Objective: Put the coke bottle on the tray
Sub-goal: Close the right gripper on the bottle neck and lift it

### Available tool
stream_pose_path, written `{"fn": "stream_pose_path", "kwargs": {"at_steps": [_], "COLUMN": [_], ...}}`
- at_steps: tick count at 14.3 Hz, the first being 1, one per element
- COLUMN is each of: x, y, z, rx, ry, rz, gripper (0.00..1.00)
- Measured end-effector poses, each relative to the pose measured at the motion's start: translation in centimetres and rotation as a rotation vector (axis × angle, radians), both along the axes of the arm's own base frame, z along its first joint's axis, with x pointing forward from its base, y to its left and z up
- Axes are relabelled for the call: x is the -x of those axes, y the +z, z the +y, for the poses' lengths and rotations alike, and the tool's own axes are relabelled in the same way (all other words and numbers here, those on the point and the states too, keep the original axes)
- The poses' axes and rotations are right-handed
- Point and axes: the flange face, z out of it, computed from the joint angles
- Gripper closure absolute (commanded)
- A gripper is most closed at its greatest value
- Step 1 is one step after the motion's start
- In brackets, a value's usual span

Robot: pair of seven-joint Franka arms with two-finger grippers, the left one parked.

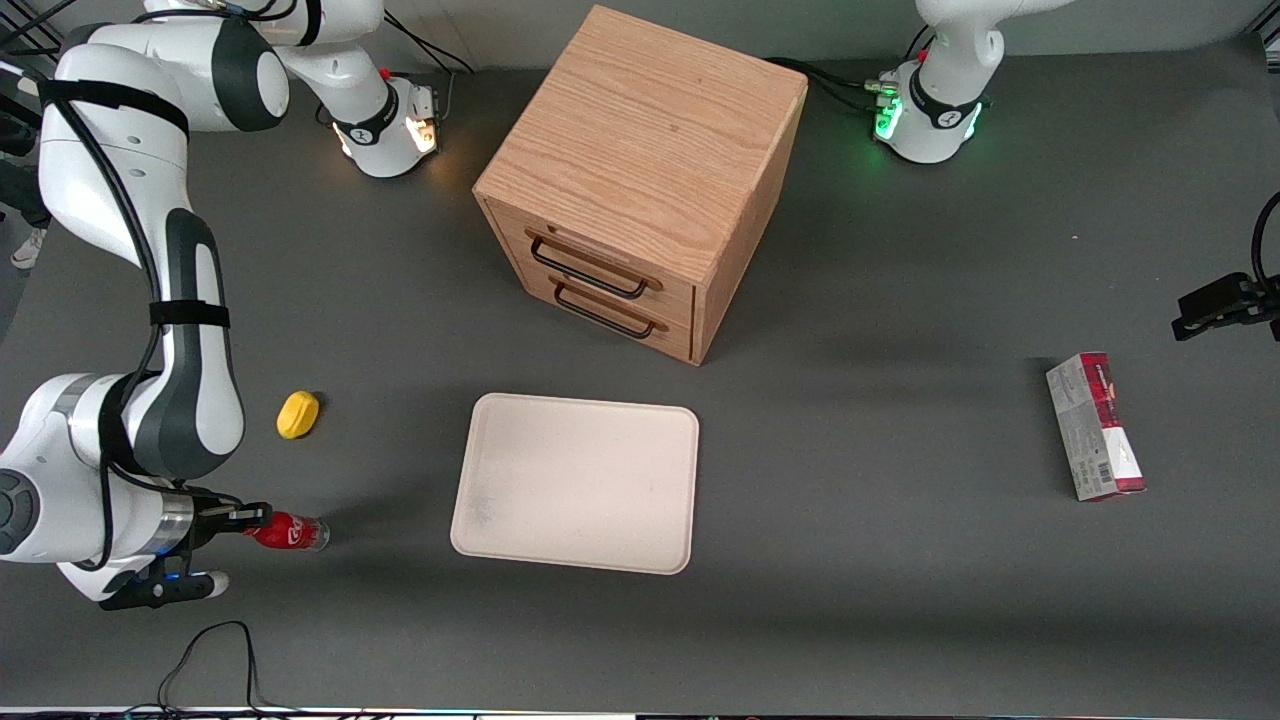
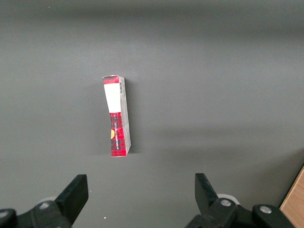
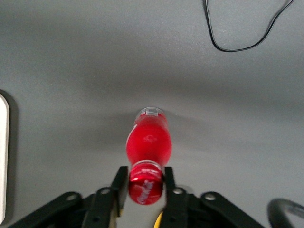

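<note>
We see glossy white arm shells with dark grey joint bands, black cables strapped alongside, and a black-fingered gripper [image 1: 232,530].

The right arm is folded low over the working arm's end of the table, its wrist turned sideways, and the gripper [image 3: 145,186] is held well above the surface, fingers [image 3: 118,187] closing on the coke bottle [image 1: 290,532] at its cap.

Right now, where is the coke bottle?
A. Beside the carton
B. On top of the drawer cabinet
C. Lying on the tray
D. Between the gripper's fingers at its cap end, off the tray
D: the gripper is closing on the cap end of the coke bottle, which is well clear of the tray, toward the working arm's end of the table.
</note>
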Motion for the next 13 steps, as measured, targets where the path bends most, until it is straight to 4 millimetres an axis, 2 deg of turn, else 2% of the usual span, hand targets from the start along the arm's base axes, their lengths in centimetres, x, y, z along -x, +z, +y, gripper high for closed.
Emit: {"fn": "stream_pose_path", "kwargs": {"at_steps": [7, 9, 11, 13], "x": [0.0, 0.0, 0.6, 1.9], "y": [0.1, 1.0, 3.6, 8.3], "z": [0.0, 0.2, 0.3, 0.5], "rx": [0.0, -0.001, -0.007, -0.018], "ry": [0.001, 0.002, 0.0, -0.002], "rz": [-0.003, -0.005, 0.014, 0.035], "gripper": [1.0, 1.0, 1.0, 1.0]}}
